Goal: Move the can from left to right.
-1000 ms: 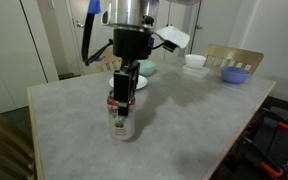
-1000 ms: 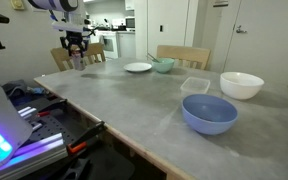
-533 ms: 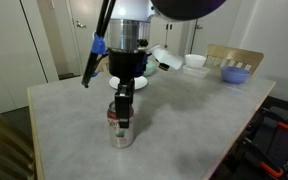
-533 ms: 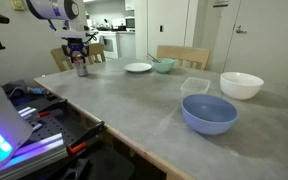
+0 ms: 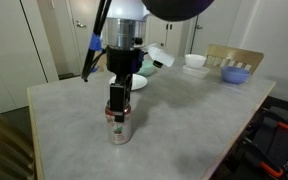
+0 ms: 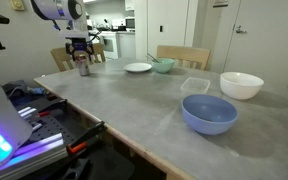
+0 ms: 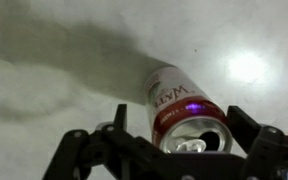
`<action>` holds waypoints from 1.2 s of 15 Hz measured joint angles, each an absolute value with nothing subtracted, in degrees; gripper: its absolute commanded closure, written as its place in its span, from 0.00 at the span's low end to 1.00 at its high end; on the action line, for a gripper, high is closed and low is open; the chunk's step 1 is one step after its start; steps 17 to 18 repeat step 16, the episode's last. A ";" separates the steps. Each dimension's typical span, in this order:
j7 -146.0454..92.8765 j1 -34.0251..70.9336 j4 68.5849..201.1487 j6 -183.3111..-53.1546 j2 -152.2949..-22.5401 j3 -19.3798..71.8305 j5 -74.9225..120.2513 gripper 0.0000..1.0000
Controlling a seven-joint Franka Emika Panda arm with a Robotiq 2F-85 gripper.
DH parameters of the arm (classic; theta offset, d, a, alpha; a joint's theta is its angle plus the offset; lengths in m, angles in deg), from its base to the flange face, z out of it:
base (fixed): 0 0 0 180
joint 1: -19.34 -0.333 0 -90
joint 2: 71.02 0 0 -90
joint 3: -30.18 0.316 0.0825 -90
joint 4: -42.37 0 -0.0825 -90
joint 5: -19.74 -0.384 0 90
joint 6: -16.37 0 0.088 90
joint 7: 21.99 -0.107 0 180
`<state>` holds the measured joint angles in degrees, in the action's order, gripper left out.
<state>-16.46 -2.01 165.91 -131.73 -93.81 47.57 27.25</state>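
Standing upright on the worktop [image 5: 184, 120], the can [image 5: 119, 128] sits between fingers [image 5: 113, 103] spread wide around it, so the transfer looks nearly finished or barely begun.

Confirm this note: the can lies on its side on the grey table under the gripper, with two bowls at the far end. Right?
Not quite. The can stands upright on the grey table, as an exterior view shows, directly under the gripper. The rest holds: a blue bowl and a white bowl sit at the far end.
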 measured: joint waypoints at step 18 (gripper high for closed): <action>-18.24 3.27 174.20 -119.87 -76.00 47.10 16.51 0.00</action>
